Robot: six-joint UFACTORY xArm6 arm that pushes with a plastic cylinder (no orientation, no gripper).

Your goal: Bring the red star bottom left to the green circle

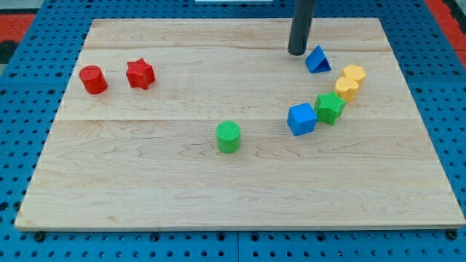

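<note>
The red star (140, 74) lies at the view's upper left of the wooden board, just right of a red cylinder (93, 79). The green circle, a short green cylinder (228, 136), stands near the board's middle, well to the lower right of the star. My tip (297, 52) comes down from the view's top, right of centre, and rests just left of a blue triangle (317, 60). It is far from the red star and the green circle.
A blue cube (301, 119), a green star (330, 108), and two yellow blocks (347, 89) (354, 74) form a curved row at the view's right. The wooden board (145, 189) lies on a blue pegboard surface (22, 87).
</note>
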